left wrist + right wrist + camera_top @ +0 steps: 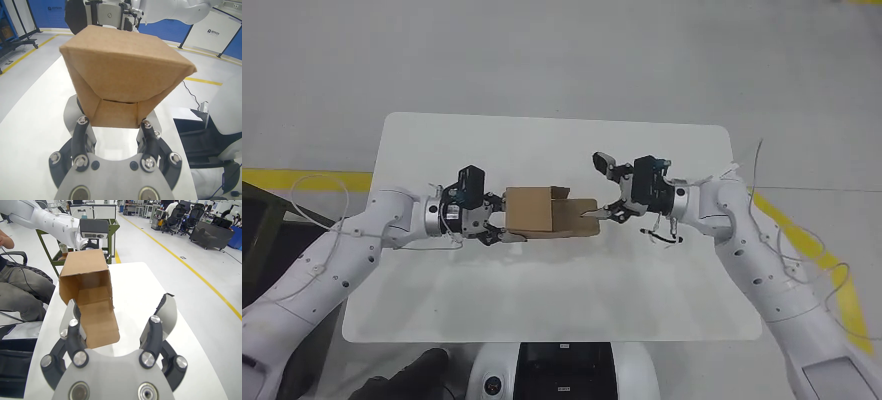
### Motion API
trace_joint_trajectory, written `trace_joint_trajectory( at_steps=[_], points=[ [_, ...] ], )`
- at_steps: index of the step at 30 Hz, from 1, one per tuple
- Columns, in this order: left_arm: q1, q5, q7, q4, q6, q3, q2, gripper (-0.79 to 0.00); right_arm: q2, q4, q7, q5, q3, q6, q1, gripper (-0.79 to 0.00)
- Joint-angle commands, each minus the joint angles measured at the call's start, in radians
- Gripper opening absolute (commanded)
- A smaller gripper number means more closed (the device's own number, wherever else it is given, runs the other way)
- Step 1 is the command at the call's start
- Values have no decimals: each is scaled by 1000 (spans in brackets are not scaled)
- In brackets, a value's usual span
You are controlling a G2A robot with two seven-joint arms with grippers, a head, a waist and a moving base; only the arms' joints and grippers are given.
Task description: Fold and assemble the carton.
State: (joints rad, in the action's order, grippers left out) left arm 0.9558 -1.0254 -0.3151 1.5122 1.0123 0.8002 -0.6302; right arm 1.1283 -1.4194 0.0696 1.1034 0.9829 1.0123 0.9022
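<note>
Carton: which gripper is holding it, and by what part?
The left gripper holds the carton by its folded end, jaws on its two side walls. The right gripper holds nothing, jaws open by the long flap.

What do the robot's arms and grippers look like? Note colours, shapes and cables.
The left arm and right arm have smooth white rounded shells with thin pale cables looping loosely alongside. The left gripper and right gripper each have a grey metal base plate, black curved links with silver screw heads, and pale grey fingers.
</note>
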Motion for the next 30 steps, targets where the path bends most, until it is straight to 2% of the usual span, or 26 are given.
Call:
trace_joint_trajectory(
  at_steps=[1,9,17,18,24,27,30],
  points=[
    [0,-9,-9,6,0,-5,4,-403,1,15,8,-1,-6,0,-9,-71],
    [-13,-25,-47,20,0,-39,17,-406,8,72,56,-17,-86,0,-64,-111],
    [-42,-20,-74,-6,0,-59,25,-425,-7,97,107,-2,-90,0,-59,-80],
    [-45,-20,-78,-12,0,-60,25,-428,-12,94,99,-1,-84,0,-53,-62],
    [-55,-24,-97,-37,0,-61,27,-428,-35,32,88,-29,-75,0,-10,-62],
    [-58,-23,-93,-51,0,-60,24,-431,-45,-11,87,-25,-76,0,4,0],
    [-62,-20,-81,-58,0,-61,18,-431,-48,-47,87,-11,-71,-8,21,0]
  ],
)
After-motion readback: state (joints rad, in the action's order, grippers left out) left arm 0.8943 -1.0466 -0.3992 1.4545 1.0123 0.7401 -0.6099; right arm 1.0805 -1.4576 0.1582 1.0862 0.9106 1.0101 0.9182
